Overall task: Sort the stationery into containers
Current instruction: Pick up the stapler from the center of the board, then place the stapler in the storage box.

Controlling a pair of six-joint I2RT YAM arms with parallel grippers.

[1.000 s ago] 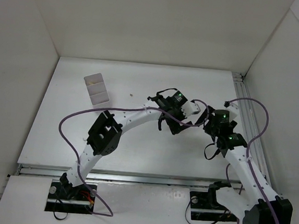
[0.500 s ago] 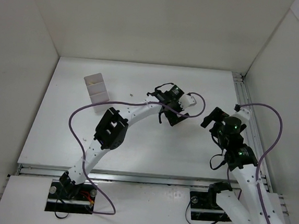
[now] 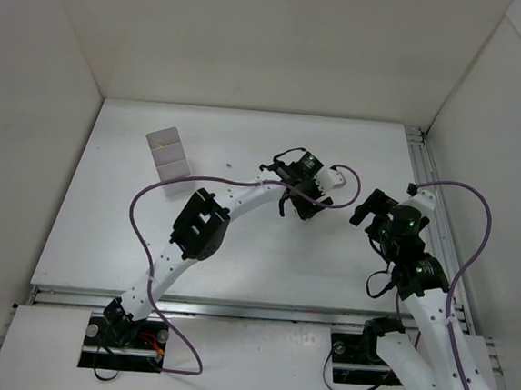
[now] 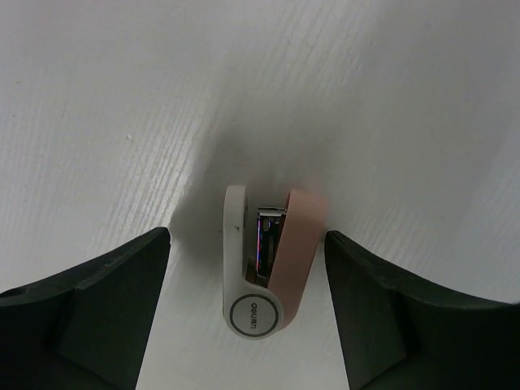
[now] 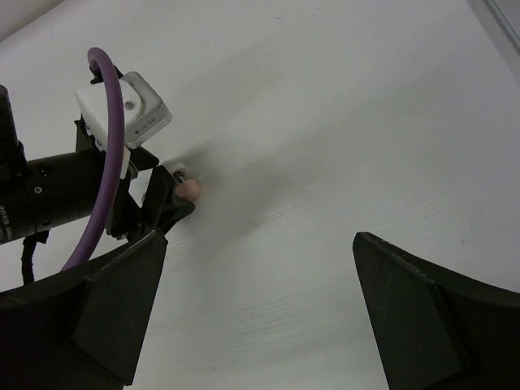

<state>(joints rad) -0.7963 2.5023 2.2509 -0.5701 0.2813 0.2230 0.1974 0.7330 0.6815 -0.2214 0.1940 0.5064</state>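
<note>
L arm (image 3: 242, 193) runs from the near-left base, elbow raised over mid surface (image 3: 102, 236), forearm going right, wrist pitched down right of ctr. L fingers (image 4: 106, 309) point down, spread apart, one each side of a small white/pink stapler (image 4: 268, 260). There's a gap on the left side only, the right finger is at the pink side. Stapler lies on the surface, its round logo end nearest the wrist cam. R arm (image 3: 434, 301) comes up from the near-right base, wrist at the right side of the surface, aimed left toward the L wrist. R fingers (image 5: 122, 309) are wide open w/ nothing between them, above bare surface. In the R wrist view the stapler's pink tip shows by the L fingers. White organizer (image 3: 168, 155) sits far-left, well apart from stapler and both arms.
</note>
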